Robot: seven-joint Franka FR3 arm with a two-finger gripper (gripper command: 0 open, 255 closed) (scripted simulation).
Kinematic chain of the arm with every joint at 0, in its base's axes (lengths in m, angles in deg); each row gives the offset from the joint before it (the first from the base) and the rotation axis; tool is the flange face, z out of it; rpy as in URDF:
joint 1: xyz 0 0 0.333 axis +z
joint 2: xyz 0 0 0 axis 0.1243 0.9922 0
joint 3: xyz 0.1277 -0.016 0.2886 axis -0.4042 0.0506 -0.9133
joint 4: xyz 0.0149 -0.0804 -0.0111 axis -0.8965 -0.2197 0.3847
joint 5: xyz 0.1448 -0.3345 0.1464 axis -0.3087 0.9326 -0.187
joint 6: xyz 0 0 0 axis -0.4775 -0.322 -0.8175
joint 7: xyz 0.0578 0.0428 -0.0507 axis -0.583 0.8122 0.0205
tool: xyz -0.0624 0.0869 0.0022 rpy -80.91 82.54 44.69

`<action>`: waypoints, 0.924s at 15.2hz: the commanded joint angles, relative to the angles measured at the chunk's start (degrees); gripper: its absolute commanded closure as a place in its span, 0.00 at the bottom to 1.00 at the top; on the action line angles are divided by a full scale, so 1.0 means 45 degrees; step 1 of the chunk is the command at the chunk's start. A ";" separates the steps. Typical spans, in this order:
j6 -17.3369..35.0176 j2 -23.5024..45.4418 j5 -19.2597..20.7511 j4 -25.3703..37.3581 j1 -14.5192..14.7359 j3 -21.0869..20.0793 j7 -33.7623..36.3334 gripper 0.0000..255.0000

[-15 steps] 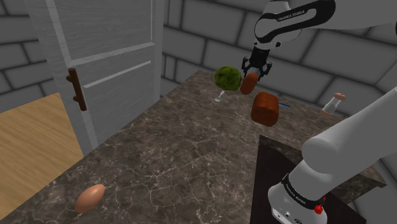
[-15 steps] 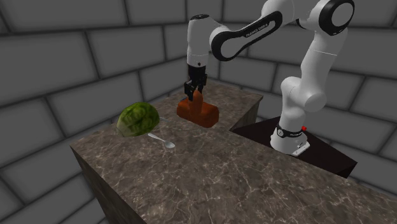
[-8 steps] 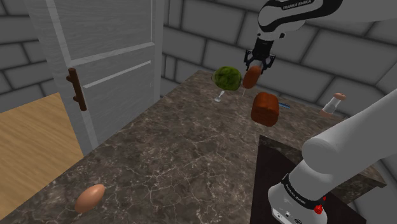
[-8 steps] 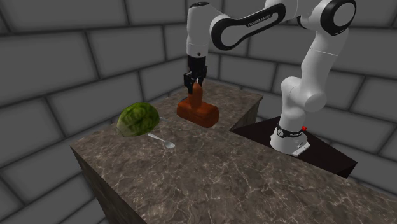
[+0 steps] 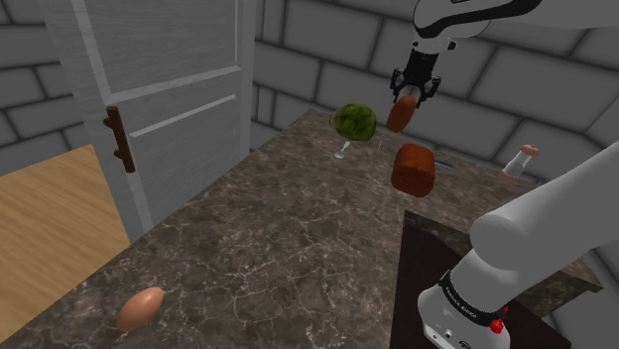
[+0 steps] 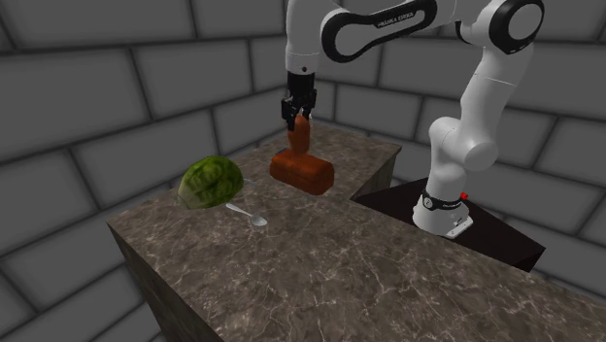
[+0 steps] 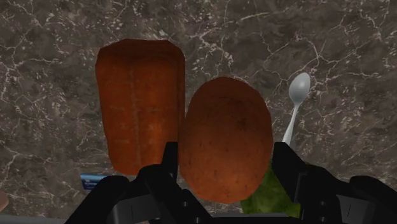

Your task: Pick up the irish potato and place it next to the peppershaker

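Aloft, rough oval potato (image 7: 224, 137) tight in gripper (image 7: 225, 154), abv veined stone top (image 7: 51, 38).

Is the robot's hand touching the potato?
Touching. The wrist view shows the gripper with both black fingers pressed against the sides of the reddish-brown potato.

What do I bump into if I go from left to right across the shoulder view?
Door handle → green cabbage → potato → shaker.
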 commanded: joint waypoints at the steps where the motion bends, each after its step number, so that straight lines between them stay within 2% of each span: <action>1: 0.0110 0.0019 0.0053 -0.0002 -0.0281 0.0425 -0.0683 1.00; 8: 0.0399 0.0435 0.0120 0.0410 -0.1155 0.1785 -0.2870 1.00; 14: 0.0566 0.1303 -0.0081 0.1330 -0.1895 0.2916 -0.4808 1.00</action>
